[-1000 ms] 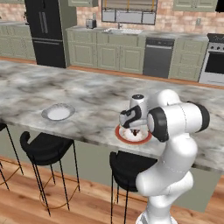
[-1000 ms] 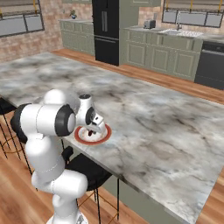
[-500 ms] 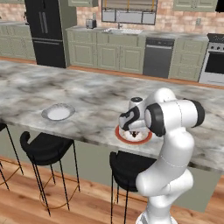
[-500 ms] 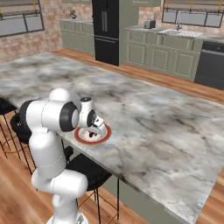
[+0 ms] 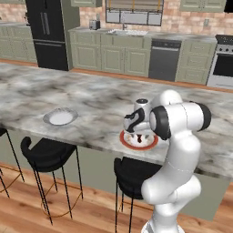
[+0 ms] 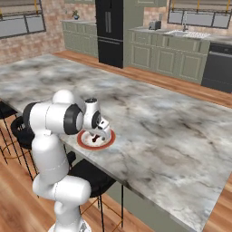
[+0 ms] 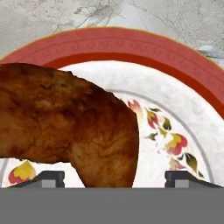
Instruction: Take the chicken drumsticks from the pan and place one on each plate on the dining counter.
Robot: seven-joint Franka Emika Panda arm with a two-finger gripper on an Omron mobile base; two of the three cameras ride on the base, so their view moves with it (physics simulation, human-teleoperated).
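Observation:
A dark reddish-brown chicken drumstick [image 7: 65, 127] lies on the red-rimmed plate [image 7: 131, 46], close under the hand. My gripper [image 7: 117, 178] is open, with one fingertip on each side of the meat and set wide apart. From the base, the gripper [image 5: 136, 133] [image 6: 97, 135] hangs low over that plate [image 5: 124, 140] [image 6: 83, 142] near the front edge of the dining counter [image 5: 91, 95] [image 6: 172, 136]. A plain grey-white plate [image 5: 60, 117] sits to the left and holds nothing. The pan is out of view.
Black bar stools [image 5: 45, 152] [image 5: 132, 173] stand below the counter's front edge, one right under the red plate. Another stool [image 6: 20, 129] is behind my arm. Cabinets, a fridge and a stove [image 5: 223, 63] line the far wall.
The gripper jaws have gone from shut to open, letting the drumstick go onto the red-rimmed plate. The arm dipped to the plate and has now risen slightly.

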